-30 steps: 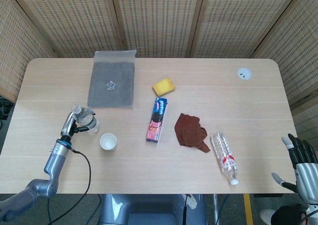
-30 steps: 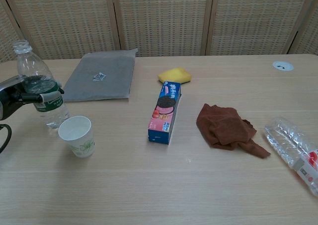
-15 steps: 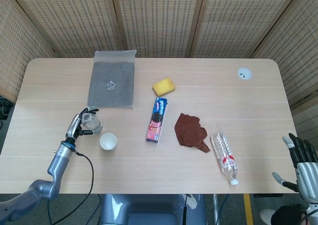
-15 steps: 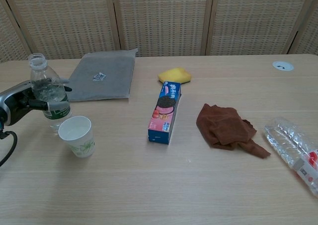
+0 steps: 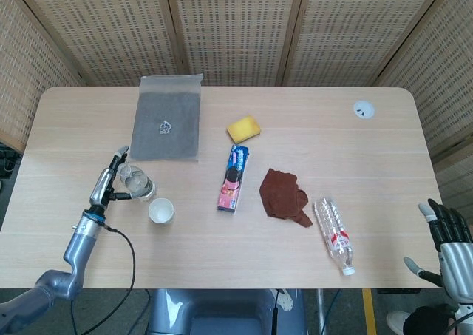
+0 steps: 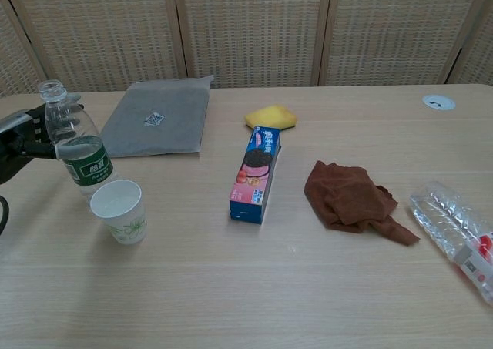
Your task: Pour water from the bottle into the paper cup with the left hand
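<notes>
Left hand [image 6: 17, 129] beside green-labelled bottle [image 6: 77, 145]

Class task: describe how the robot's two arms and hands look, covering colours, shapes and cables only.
The left arm is a slim silver-grey tube with a blue ring at the wrist and a black cable looping from it. The left hand is silver with dark fingers. The right hand has black fingers on a silver body.

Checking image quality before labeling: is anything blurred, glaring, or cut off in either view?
Head view: even, soft light, faint shadows, sharp throughout; the right hand sits at the frame's bottom corner. Chest view: also sharp, no glare; the left hand is cropped by the left edge behind the bottle, and the empty bottle lying at right runs off the frame.
</notes>
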Controlling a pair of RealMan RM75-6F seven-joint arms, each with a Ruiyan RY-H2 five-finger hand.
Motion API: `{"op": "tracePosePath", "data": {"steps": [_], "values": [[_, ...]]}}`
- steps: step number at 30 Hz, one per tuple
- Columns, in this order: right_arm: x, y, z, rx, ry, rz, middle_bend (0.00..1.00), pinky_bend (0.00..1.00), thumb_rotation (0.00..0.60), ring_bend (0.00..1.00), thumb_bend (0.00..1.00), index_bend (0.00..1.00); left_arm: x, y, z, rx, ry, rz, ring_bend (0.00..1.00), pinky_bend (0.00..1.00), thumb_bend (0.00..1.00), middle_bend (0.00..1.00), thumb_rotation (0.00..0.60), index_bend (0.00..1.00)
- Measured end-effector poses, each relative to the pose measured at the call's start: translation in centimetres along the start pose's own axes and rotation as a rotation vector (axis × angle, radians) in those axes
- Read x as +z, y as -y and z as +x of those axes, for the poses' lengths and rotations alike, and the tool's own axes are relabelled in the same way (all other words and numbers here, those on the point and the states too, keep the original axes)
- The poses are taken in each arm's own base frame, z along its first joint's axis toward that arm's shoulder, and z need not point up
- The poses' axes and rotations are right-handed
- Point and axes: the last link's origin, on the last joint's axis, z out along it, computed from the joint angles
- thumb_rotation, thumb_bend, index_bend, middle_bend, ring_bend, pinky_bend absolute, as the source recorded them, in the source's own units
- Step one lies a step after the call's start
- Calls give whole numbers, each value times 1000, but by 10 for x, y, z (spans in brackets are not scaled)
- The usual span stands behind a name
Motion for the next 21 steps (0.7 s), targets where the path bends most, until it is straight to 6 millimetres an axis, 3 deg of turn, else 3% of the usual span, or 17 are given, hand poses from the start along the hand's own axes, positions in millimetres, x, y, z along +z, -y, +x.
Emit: {"op": "tracePosePath", "data": {"steps": [6,14,21], "values": [[-4,3,3,3,-10,20,0,0,600,0,0,0,-20,-17,40,89,21,-36,0,0,0,0,600,0],[-11,7,8,11,-35,39,0,0,600,0,0,0,-68,-50,114,361,-46,-81,0,0,0,0,600,0],[-12,6,9,2,-37,40,0,0,600,0,0,0,-115,-70,128,577,-210,-74,0,0,0,0,600,0]]}}
